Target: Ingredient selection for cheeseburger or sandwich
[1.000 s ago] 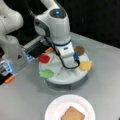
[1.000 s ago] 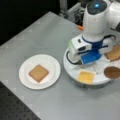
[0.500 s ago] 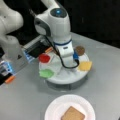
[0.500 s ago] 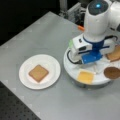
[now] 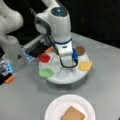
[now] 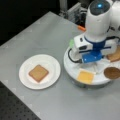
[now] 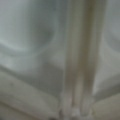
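A grey desk [image 5: 22,100] stands before a black background. In a front view a white round tray [image 5: 63,73] carries one red tomato disc [image 5: 44,58], one green lettuce blob [image 5: 46,73], one yellow cheese square [image 5: 85,65] and one dark-brown patty [image 5: 80,50] around its edge. Toward that view's bottom, one white paper plate [image 5: 53,110] holds a single tan bread square [image 5: 73,115], with nothing stacked on it. The white arm [image 5: 56,22] bends down from the top, its wrist pointing straight at the tray's middle; the claw [image 5: 67,63] hangs low between the tomato and the cheese, and I cannot tell how far apart its fingers stand or whether it has hold of anything.

In a front view from the opposite side, the plate [image 6: 51,65] with its bread square [image 6: 38,73] lies at left, apart from the tray [image 6: 71,71]. On the tray show the cheese [image 6: 85,76], the patty [image 6: 112,72], a second bread square [image 6: 115,55] and a sliver of lettuce [image 6: 72,43] behind the arm [image 6: 97,22].

The wrist view shows only pale blurred surface with a ridge running top to bottom; no claw shows there.
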You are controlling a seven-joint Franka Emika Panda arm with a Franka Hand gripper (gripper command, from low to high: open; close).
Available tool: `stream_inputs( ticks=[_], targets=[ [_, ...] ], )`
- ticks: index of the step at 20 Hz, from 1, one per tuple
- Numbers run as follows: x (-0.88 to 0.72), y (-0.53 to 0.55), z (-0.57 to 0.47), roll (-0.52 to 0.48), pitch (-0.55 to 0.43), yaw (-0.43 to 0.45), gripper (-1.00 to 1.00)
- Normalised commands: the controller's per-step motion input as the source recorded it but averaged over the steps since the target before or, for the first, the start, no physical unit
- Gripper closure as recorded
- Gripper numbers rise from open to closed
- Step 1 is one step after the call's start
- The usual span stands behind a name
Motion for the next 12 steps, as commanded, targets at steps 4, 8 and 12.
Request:
stream_inputs(
  ticks=[4, 8, 12],
  targets=[
    [0.08, 0.26, 0.22, -0.026, -0.002, -0.019, -1.0],
    [0.12, 0.21, 0.3, -0.042, 0.017, -0.017, -1.0],
    [0.13, 0.15, 0.34, -0.057, 0.081, -0.019, -1.0]
  ],
)
